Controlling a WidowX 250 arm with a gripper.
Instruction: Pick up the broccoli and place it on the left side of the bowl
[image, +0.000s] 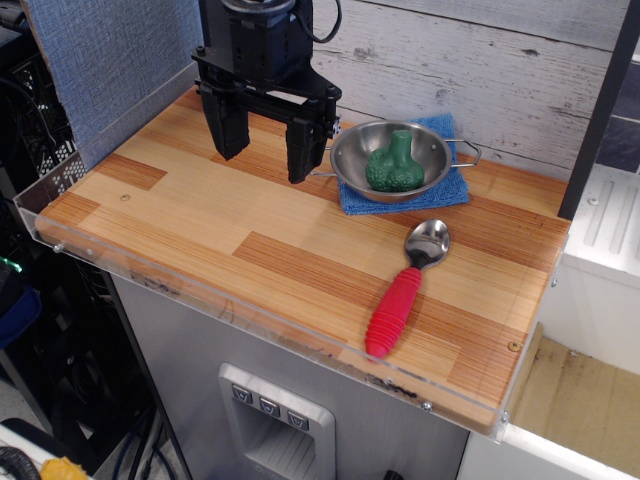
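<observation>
Green broccoli inside steel bowl, open empty claw left

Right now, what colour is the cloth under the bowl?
Blue. The cloth lies flat beneath the steel bowl, clearest in the only view, observation.image.

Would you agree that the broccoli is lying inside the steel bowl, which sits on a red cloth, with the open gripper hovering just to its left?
Not quite: the cloth under the bowl is blue, not red, as the observation.image view shows. The rest holds: the broccoli lies inside the bowl, and the open gripper hovers just to its left in the picture.
</observation>
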